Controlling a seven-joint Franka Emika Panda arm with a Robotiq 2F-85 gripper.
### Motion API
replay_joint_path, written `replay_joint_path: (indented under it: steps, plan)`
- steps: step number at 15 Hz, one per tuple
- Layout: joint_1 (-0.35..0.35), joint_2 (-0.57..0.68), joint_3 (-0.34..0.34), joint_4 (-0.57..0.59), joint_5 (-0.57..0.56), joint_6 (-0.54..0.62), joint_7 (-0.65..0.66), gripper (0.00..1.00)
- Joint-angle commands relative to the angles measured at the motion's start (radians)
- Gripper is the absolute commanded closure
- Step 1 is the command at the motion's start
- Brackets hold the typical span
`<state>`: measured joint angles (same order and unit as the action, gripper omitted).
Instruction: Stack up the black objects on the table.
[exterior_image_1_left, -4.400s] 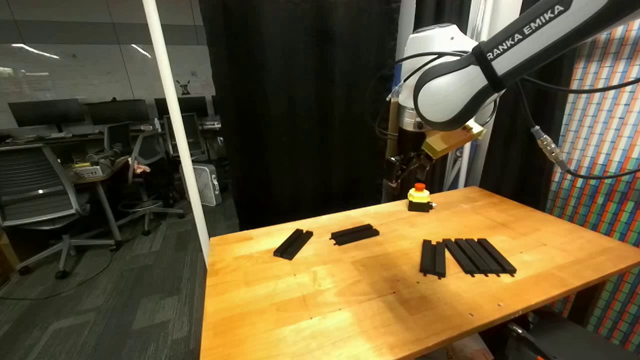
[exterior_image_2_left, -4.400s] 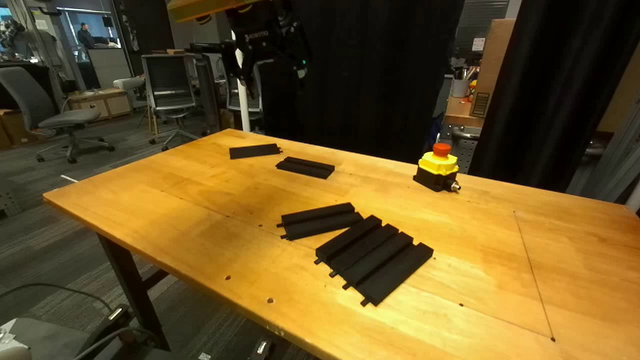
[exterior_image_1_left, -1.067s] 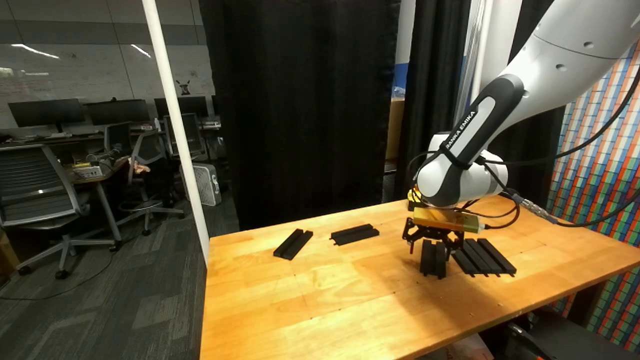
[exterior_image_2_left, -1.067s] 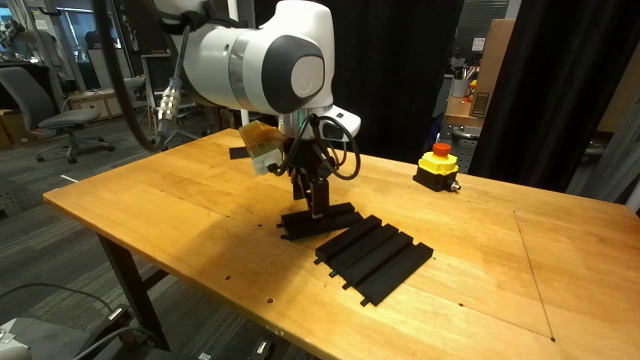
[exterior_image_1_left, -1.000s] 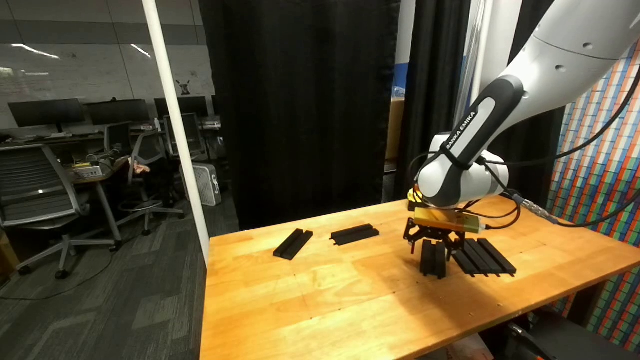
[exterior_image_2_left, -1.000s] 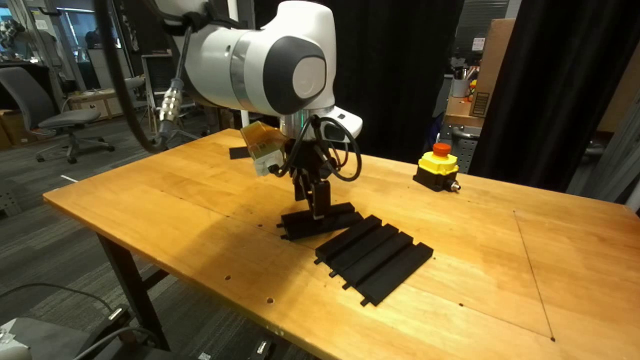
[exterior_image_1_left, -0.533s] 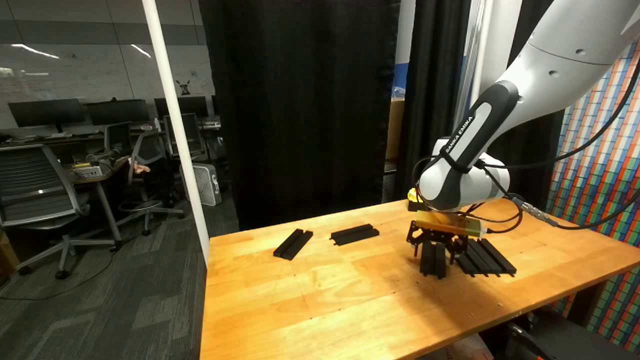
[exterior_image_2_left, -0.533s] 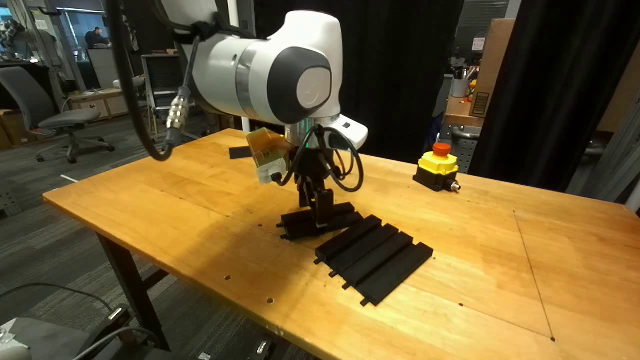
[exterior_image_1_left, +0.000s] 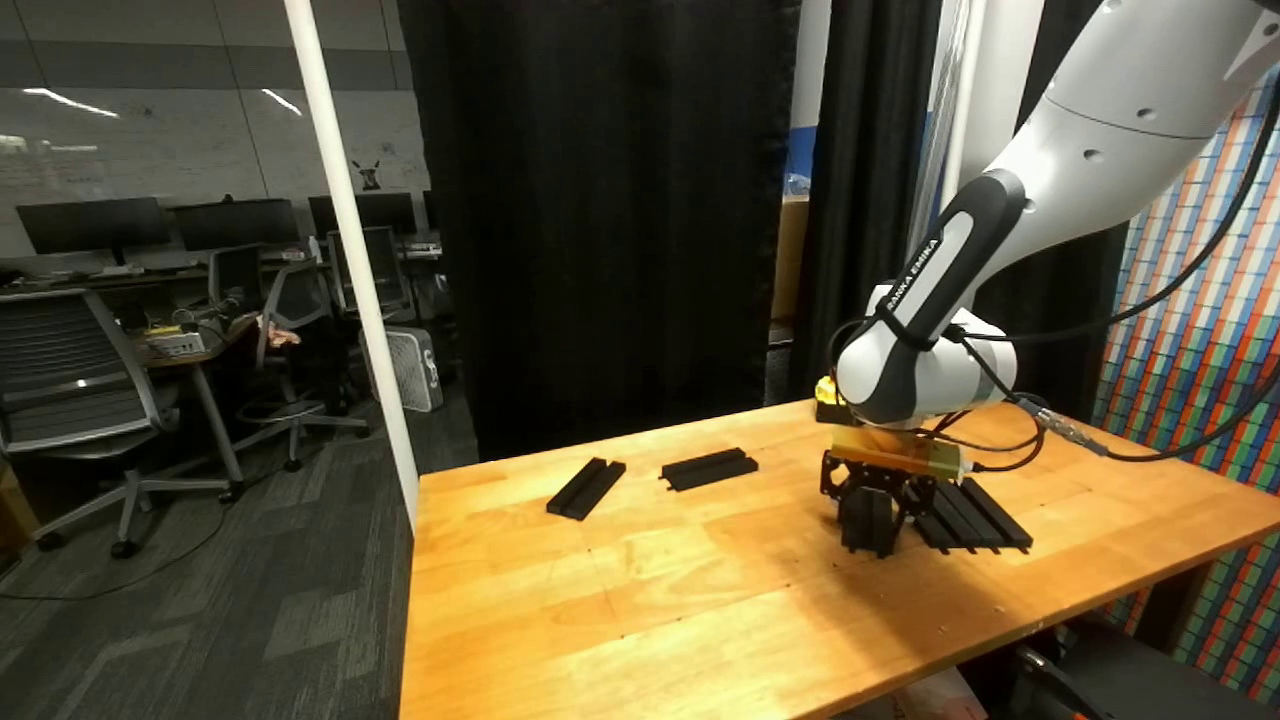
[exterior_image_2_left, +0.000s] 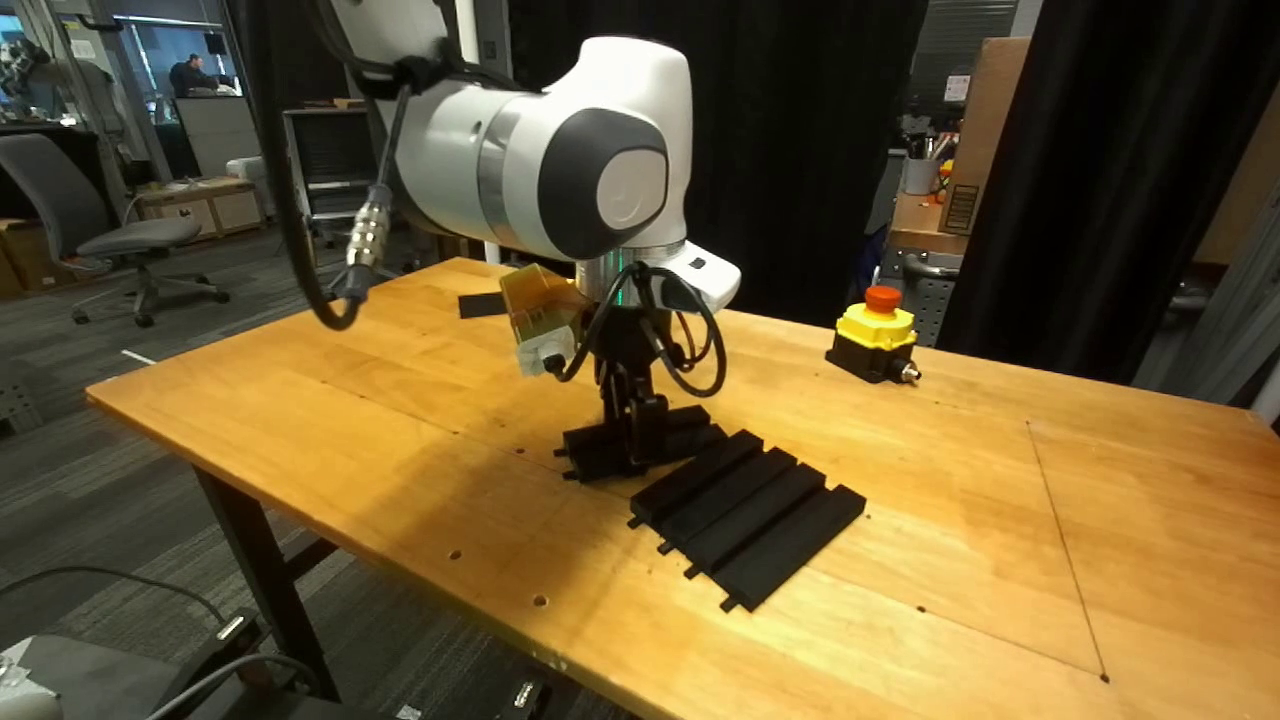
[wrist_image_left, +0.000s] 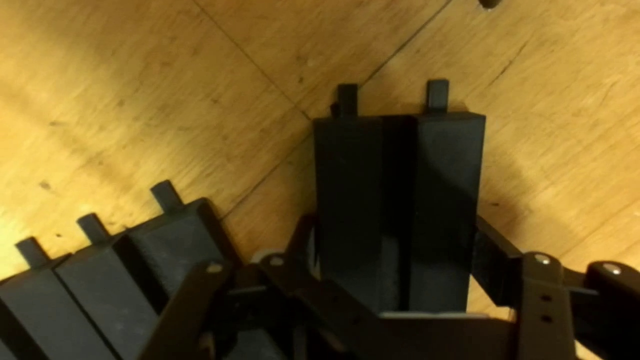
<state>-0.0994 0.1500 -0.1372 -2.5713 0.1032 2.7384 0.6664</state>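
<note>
One black slab (wrist_image_left: 400, 192) inside claw (wrist_image_left: 395, 235)

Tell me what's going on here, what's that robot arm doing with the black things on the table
The robot arm seems to be gripping a grooved black piece, its fingers along both long sides. That piece looks to be resting on the table. Next to it lie black pieces set side by side, and two more black pieces lie farther off. Nothing is stacked yet.
</note>
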Motion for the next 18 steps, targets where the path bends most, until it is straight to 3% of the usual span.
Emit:
replay_joint_path:
  steps: [1, 10, 18]
  plan:
    - [0.003, -0.010, -0.008, 0.001, 0.031, 0.024, -0.031, 0.52]
    - [-0.013, -0.154, -0.026, -0.046, 0.000, -0.006, -0.160, 0.55]
    - [-0.090, -0.224, -0.061, -0.093, -0.156, -0.022, -0.188, 0.55]
